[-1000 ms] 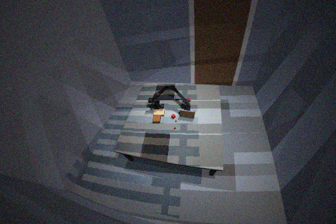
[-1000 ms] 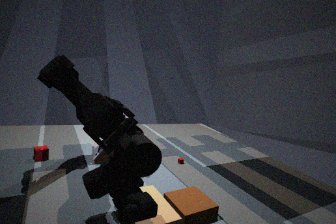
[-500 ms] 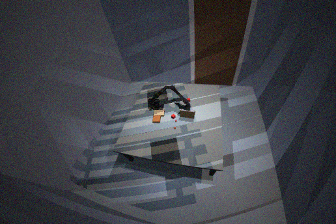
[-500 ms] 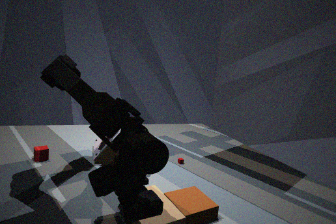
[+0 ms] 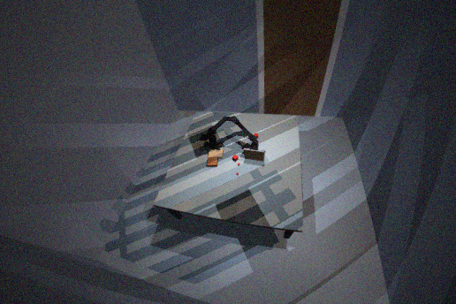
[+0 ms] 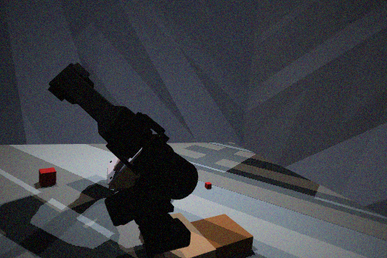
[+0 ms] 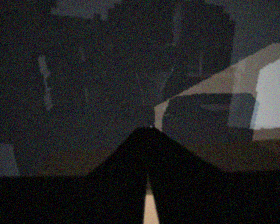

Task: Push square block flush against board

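With the claw (image 5: pixel 254 144) pressed together on nothing, I'd keep it low on the worktop (image 5: pixel 283 191) and shove the board (image 5: pixel 254 154), probably toward six o'clock, square into the block (image 5: pixel 215 156).

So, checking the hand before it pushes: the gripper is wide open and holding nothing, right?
Not quite. The gripper is shut, not wide open; the wrist view shows its fingers closed, with only a thin slit between them. It does hold nothing.
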### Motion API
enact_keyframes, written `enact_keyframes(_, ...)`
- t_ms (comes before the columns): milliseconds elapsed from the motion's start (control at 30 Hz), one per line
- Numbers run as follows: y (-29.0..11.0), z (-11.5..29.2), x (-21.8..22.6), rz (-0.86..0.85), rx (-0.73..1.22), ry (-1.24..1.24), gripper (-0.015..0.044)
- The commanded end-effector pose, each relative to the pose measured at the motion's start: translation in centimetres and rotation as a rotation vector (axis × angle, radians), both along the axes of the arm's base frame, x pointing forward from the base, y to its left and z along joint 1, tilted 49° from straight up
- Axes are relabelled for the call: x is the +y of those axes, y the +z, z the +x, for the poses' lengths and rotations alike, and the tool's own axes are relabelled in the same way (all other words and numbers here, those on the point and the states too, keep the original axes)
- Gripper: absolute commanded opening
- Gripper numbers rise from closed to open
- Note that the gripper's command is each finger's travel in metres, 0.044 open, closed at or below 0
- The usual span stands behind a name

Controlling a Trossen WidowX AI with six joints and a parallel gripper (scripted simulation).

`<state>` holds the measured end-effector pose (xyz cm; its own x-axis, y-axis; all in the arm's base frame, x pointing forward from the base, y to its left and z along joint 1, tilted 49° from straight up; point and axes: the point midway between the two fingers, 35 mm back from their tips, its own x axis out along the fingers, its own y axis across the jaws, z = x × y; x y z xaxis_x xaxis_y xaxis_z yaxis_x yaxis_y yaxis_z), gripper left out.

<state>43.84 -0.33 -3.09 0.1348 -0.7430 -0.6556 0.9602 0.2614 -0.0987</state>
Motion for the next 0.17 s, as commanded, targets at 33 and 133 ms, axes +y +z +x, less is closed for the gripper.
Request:
enact_keyframes(33, 0.05, 0.1, -0.71, 0.006, 0.014, -0.006, 0.0)
enact_keyframes(133, 0.41, 0.26, -1.0, 0.005, 0.014, -0.006, 0.0)
